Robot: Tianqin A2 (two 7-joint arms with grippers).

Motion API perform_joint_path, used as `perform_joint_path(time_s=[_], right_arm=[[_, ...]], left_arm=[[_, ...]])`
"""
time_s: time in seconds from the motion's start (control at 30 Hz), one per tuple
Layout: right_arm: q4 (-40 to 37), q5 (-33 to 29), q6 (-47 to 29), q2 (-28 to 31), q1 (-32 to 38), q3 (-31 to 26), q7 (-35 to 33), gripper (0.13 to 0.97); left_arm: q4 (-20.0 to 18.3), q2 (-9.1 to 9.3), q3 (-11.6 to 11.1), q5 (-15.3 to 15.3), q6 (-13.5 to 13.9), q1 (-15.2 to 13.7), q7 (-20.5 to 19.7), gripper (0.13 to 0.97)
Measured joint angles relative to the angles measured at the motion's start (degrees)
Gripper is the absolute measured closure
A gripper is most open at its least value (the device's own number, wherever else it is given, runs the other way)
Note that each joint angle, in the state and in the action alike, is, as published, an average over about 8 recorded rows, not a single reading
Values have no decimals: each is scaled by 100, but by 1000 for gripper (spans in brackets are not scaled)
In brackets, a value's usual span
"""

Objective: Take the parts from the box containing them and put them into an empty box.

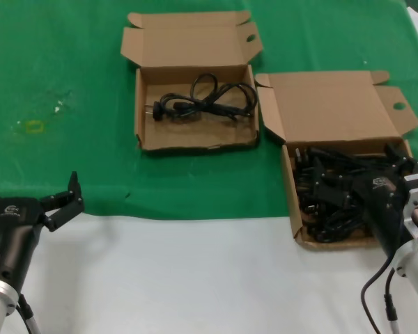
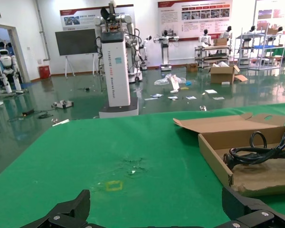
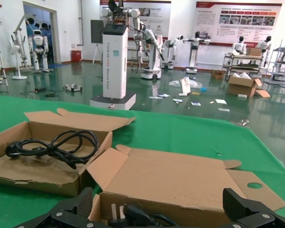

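Right claw (image 1: 362,182): open, low over the full box (image 1: 296,202), not yet placed to grip a cable (image 1: 327,191).
Left claw (image 1: 31,197): open, waiting at the tabletop (image 1: 195,271) edge.

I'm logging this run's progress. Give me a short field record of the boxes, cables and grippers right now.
source box: right box, lid open, piled with black cables
target box: left box, lid open, holding one cable
right gripper: open, low over the pile in the source box, nothing visibly held
left gripper: open, idle near the table's front-left edge
surface: green cloth beneath both boxes
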Motion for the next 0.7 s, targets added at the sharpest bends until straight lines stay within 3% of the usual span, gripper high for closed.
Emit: perform_joint_path(time_s=[0.7], right_arm=[[0, 0, 0, 0, 0, 0, 0, 129]], left_arm=[[0, 0, 0, 0, 0, 0, 0, 132]])
